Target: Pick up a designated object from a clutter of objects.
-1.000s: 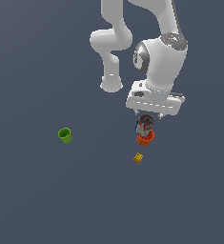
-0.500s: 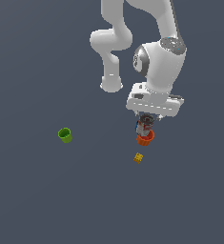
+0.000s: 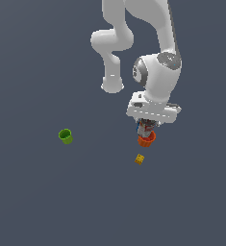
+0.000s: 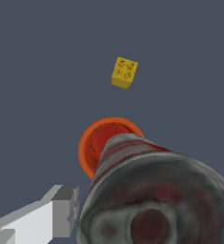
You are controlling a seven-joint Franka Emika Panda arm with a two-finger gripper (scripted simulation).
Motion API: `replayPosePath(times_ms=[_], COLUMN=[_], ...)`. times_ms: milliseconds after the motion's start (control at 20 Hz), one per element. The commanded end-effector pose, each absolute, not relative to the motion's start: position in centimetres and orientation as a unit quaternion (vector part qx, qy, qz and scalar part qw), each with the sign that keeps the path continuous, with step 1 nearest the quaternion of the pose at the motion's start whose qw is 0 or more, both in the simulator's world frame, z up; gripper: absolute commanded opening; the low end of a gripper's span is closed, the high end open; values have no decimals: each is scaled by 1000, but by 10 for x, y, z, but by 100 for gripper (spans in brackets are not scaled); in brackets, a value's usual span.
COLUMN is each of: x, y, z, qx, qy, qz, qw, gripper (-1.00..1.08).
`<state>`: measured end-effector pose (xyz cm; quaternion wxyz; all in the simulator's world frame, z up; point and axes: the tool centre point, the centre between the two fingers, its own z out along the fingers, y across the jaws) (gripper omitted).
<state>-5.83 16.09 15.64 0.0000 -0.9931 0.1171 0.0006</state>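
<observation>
Tin can [image 4: 151,190] sits directly beneath the gripper [image 3: 146,128], beside the orange cup [image 4: 104,143]; whether the jaws have closed cannot be told. Grasp looks under way; lifting clear seemingly comes next.

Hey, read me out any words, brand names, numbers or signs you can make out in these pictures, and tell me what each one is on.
None can be read.
Tin can: its red-and-white label is printed, but too blurred to read in either view.
Orange cup, green cup and yellow block: no text; the block shows only studs.
Gripper and arm: no markings visible.
</observation>
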Motion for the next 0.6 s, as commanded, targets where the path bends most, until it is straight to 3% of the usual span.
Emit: replayPosePath(times_ms=[0,50,100,550], x=[-58,-58,-58,-58], y=[161,161,161,161], z=[152,152,152,152], qx=[-993,-993,-993,-993], qy=[117,117,117,117], qz=[0,0,0,0], qw=[0,0,0,0], gripper=[100,100,-100,-100])
